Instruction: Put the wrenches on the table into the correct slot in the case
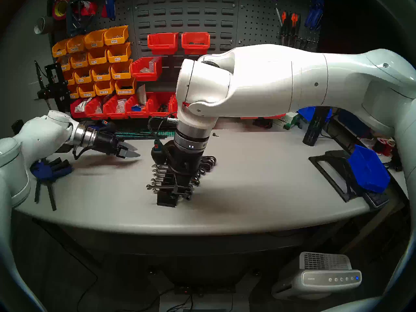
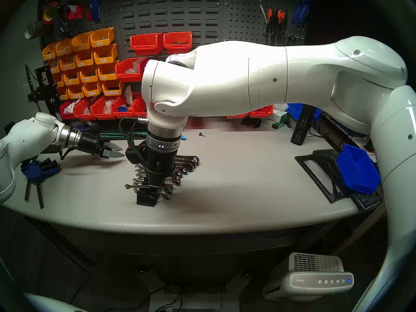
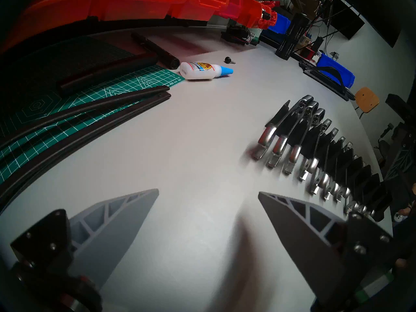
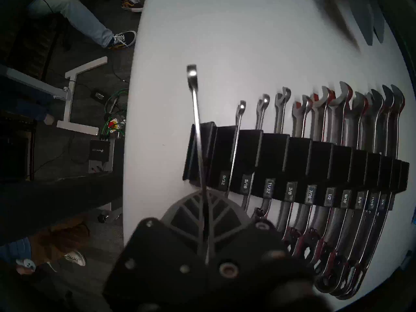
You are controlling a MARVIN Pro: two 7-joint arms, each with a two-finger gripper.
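Because the right pincer (image 1: 177, 188) is pressed together on the slim wrench (image 1: 157, 187) and pointed steeply down over the near end of the black case (image 1: 167, 197) on the tabletop (image 1: 258, 192), the head views suggest the wrench is being lined up with an end groove, while the left pincer (image 1: 132, 152) is held spread and empty, well aside. From the left wrist, its two fingers (image 3: 117, 223) are seen wide apart over bare tabletop. From the right wrist, one wrench is pinched across the case's unfilled end, just beside the 9/32 label (image 4: 223, 182); ten labels are counted, and roughly ten racked wrenches (image 4: 337, 214).
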